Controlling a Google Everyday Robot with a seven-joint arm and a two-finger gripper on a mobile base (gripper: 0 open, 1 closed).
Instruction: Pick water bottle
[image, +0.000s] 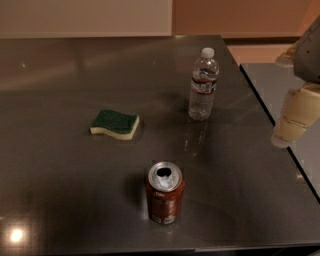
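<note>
The water bottle (203, 84) stands upright on the dark metal table (65, 165), right of centre toward the back. It is clear and ribbed, with a white cap and a dark-and-white label band. My gripper (295, 119) is at the right edge of the view, over the table's right edge. It is to the right of the bottle, a little nearer the front, and well apart from it. It holds nothing that I can see.
A red soda can (164, 192) with an open top stands near the front, centre. A green and yellow sponge (115, 124) lies left of centre. A second table surface (265, 80) adjoins on the right.
</note>
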